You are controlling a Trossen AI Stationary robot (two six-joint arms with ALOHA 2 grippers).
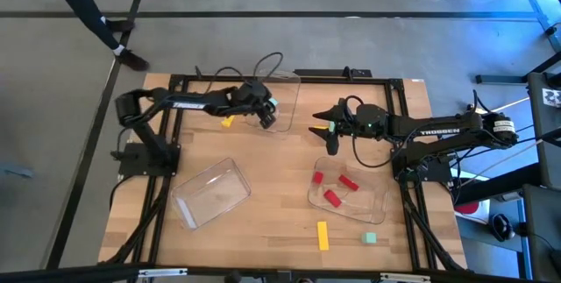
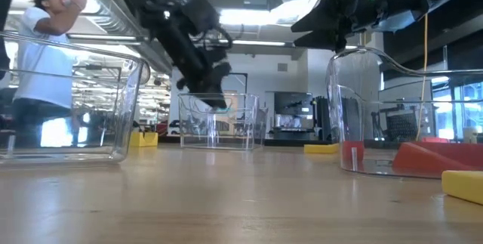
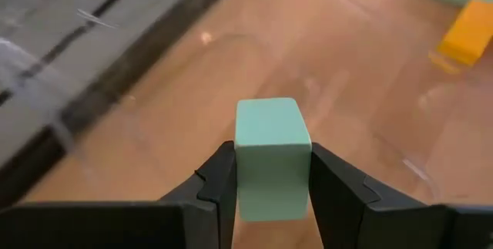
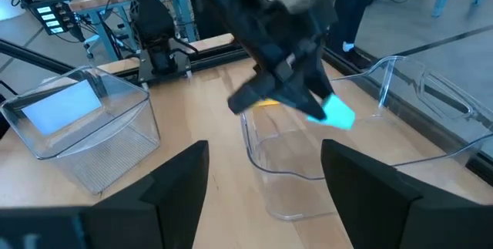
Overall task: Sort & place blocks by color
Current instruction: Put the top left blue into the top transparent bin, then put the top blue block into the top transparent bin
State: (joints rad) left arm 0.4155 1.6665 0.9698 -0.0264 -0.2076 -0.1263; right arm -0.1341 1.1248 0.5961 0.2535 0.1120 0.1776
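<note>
Mint block (image 3: 270,156) clenched in left gripper (image 3: 271,195) above far tray (image 1: 285,99); right gripper (image 4: 266,176) released, nearby.

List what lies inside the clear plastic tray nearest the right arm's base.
Three red blocks lie inside the clear plastic rectangular tray in the high view, apart from one another. No other colour shows there. The low view shows only red shapes through its wall, not a count.

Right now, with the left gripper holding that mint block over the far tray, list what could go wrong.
1. The left gripper pinches the mint block only by its lower part; it could slip or tip out early.
2. It hangs over the far tray's middle, but a drop may bounce outside.
3. The right gripper, open, hovers close by; the arms could collide.
</note>
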